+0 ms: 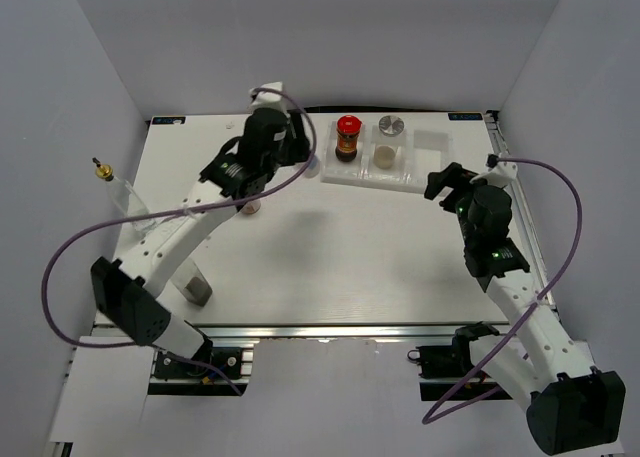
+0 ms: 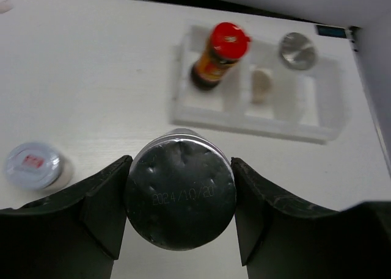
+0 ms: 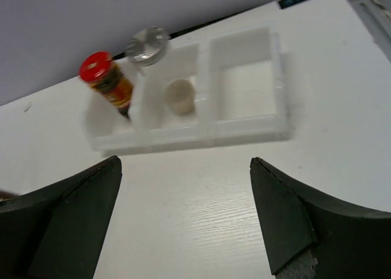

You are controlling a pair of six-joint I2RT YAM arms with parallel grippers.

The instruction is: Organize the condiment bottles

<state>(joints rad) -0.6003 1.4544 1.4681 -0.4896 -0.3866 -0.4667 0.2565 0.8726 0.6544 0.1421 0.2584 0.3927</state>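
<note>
A round jar [image 2: 180, 196] with a dimpled, date-stamped foil top sits clamped between the left gripper's [image 2: 180, 187] dark fingers [image 2: 98, 212]. Ahead of it, the white moulded tray [image 2: 293, 129] holds a red-capped glass jar [image 2: 221, 54] and a silver-capped bottle [image 2: 297, 50] with pale contents [image 2: 261, 85]. A small shiny-lidded jar [image 2: 33, 166] waits left of the gripper, a slim gold-capped bottle [image 1: 115, 189] further left. The right gripper [image 3: 184, 166] hangs open, holding nothing. Roughly half sorted, I judge

A white table [image 1: 350, 267] stands enclosed by plain grey-white walls [image 1: 350, 37].
</note>
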